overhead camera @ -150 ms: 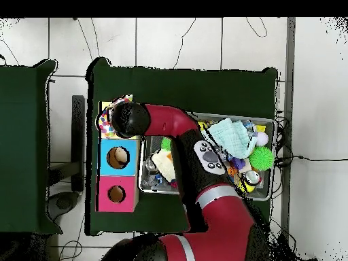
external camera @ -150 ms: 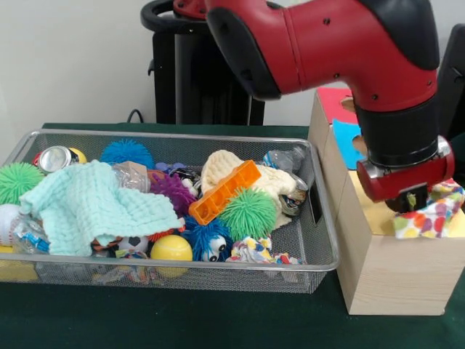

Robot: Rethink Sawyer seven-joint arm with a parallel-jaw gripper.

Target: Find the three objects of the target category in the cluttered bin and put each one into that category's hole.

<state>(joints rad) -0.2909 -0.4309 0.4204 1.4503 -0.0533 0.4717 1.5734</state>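
Jaws of the gripper [external camera @ -150 ms: 411, 200] are hidden, so I cannot tell if they hold the spotty cloth [external camera @ -150 ms: 430, 215] under them. That cloth lies on the wooden box [external camera @ -150 ms: 392, 269] at the right of the front view. Left of it sits the wire bin [external camera @ -150 ms: 320, 254] full of toys.

I see the table [external camera @ -150 ms: 218, 320] under a dark green cloth. Directly on it sit a wire mesh bin [external camera @ -150 ms: 320, 262], off to one side of the jaws, and a wooden box [external camera @ -150 ms: 385, 276] right beneath them.
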